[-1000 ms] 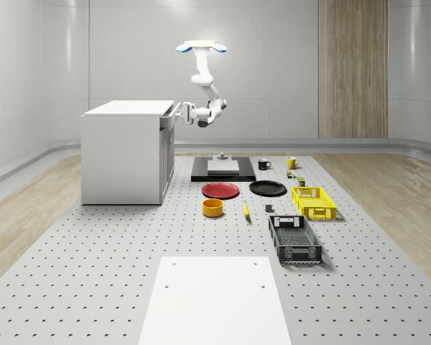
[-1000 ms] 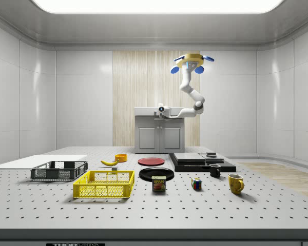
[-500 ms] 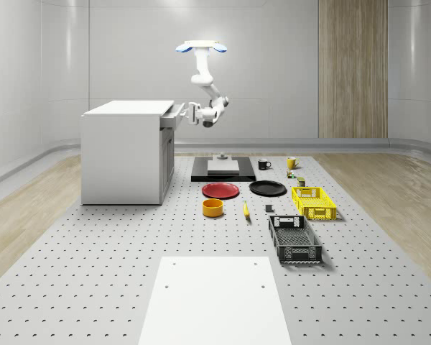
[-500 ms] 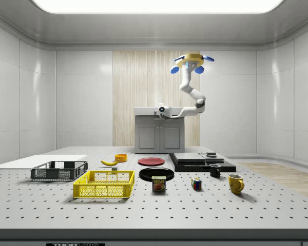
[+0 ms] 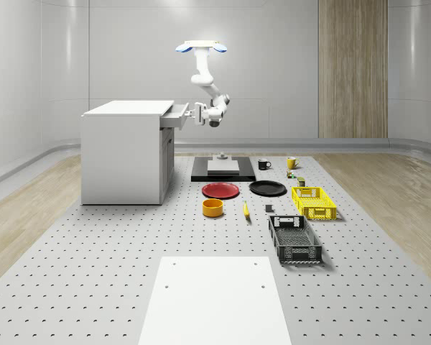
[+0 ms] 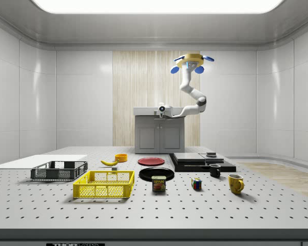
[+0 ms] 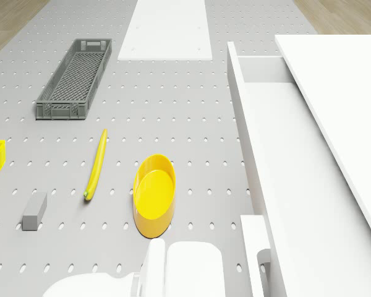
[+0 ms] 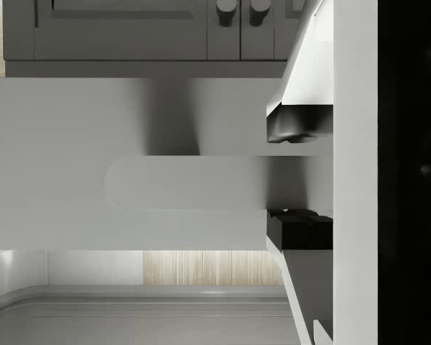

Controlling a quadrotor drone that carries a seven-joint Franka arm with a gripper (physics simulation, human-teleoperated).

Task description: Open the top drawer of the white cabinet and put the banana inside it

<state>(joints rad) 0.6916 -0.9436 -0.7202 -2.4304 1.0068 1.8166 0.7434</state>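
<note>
Jaws (image 8: pixel 299 176) clenched on drawer handle (image 8: pixel 194 182), top drawer (image 5: pixel 177 115) partly out, drone (image 5: pixel 200 47) hovering.

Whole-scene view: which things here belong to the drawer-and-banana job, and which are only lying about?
Belong to the job:
- white cabinet
- top drawer, partly pulled out
- banana, on the table
- gripper, at the drawer front; the drone hovers beside the cabinet

Only lying about:
- yellow bowl
- red plate
- black plate
- yellow basket
- grey basket
- two mugs

The white box-shaped cabinet (image 5: pixel 126 151) has its top drawer (image 7: pixel 278 161) pulled partly out, the gripper (image 8: pixel 299 176) at its handle. The slim yellow banana (image 7: pixel 96 164) lies flat on the table, well below the gripper.
</note>
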